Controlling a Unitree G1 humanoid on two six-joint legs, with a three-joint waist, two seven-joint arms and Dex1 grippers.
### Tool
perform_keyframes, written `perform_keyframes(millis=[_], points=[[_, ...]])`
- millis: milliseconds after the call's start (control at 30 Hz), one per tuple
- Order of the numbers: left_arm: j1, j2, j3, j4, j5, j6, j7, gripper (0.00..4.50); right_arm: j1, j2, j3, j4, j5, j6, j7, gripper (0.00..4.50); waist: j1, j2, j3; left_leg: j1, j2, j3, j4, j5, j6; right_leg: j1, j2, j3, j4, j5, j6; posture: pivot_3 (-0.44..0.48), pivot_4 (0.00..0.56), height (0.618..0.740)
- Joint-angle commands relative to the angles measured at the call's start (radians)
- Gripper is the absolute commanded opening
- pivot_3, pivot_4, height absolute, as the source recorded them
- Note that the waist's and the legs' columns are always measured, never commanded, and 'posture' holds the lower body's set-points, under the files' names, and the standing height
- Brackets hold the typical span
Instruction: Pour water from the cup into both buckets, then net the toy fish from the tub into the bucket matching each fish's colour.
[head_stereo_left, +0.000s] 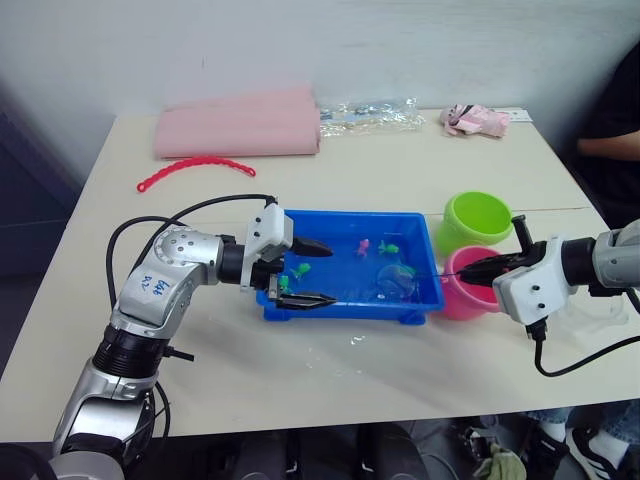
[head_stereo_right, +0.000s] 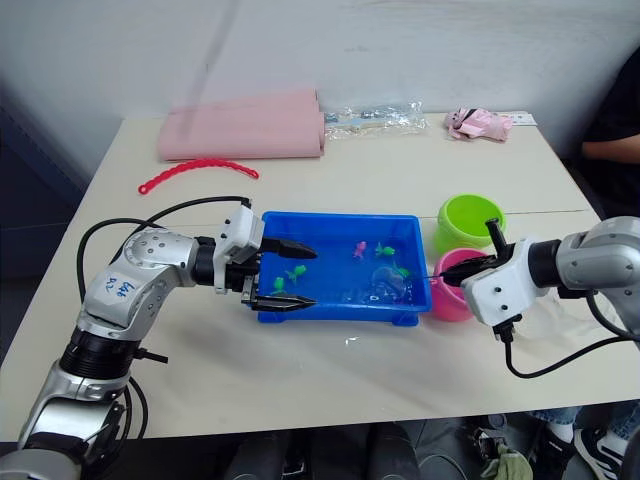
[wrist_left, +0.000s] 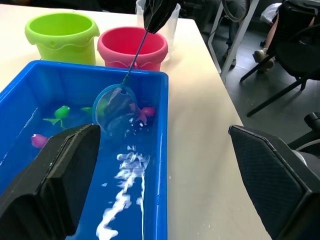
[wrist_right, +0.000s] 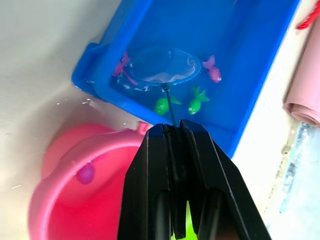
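Surroundings: table (head_stereo_left: 400, 180) carried a red beaded strip (head_stereo_left: 195, 168) and a folded pink cloth (head_stereo_left: 240, 125) toward its far left, a clear plastic wrapper (head_stereo_left: 370, 115) and a small pink bundle (head_stereo_left: 475, 120) along the far edge; a person's arm (head_stereo_left: 605, 147) rested at the far right corner.
Obstruction: pink bucket (head_stereo_left: 465, 285) sat just beside the tub's right end, directly under the net handle; green bucket (head_stereo_left: 473, 220) stood just behind it, the two touching or nearly so.
Left gripper (head_stereo_left: 305, 272): fingers spread wide, straddling the near-left corner of the tub (head_stereo_left: 345, 300), one finger over the water, one at the near rim; it gripped nothing.
Right gripper (head_stereo_left: 480, 268): fingers pressed together on the end of the net's thin dark handle, above the pink bucket.
Net (wrist_left: 115, 107): long axis ran roughly left to right, handle end at the right gripper, blue hoop pointing left into the right part of the tub, dipped at the water.
Fish: a pink fish (wrist_left: 145, 112) lay at the hoop's edge, green fish (wrist_left: 61, 113) and another pink fish (wrist_left: 39, 140) lay further in; one pink fish (wrist_right: 86, 173) lay inside the pink bucket.
Cup (wrist_left: 167, 27): clear, partly hidden behind the pink bucket at the table's right edge.
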Motion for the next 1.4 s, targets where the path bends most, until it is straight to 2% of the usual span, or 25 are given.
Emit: perform_keyframes(millis=[33,467,767,1000,1400], points=[[-0.003,0.015,0.005,-0.033,-0.010,-0.008,-0.004,4.47,-0.018,0.003,-0.029,0.010,-0.076,-0.086,-0.056,0.00,0.000,0.000,0.000,0.000,0.000,0.000,0.000,0.000,0.000,0.000,0.000,0.000,0.000,0.000,0.000,0.000,0.150,0.738],[0.007,0.016,0.000,-0.045,-0.019,-0.004,0.003,4.47,-0.151,0.032,0.008,0.078,-0.205,-0.133,-0.128,0.00,0.000,0.002,0.001,0.000,0.000,0.000,0.000,0.000,0.000,0.000,0.000,0.000,0.000,0.000,0.000,0.000,0.150,0.738],[0.016,0.019,-0.004,-0.052,-0.020,-0.007,-0.002,4.47,-0.182,-0.005,0.059,0.076,-0.162,-0.256,-0.050,0.00,-0.002,0.002,0.001,0.000,0.000,0.000,0.000,0.000,0.000,0.000,0.000,0.000,0.000,0.000,0.000,0.000,0.150,0.738],[0.016,0.011,-0.009,-0.052,-0.020,-0.010,-0.001,4.47,-0.276,0.000,0.162,0.130,-0.178,-0.388,0.015,0.00,-0.003,0.003,0.002,0.000,0.000,0.000,0.000,0.000,0.000,0.000,0.000,0.000,0.000,0.000,0.000,0.000,0.150,0.738],[0.033,-0.001,-0.005,-0.066,-0.024,-0.007,0.018,4.47,-0.462,0.032,0.258,0.251,-0.202,-0.487,0.070,0.00,-0.003,0.004,0.002,0.000,0.000,0.000,0.000,0.000,0.000,0.000,0.000,0.000,0.000,0.000,0.000,0.000,0.150,0.738]])
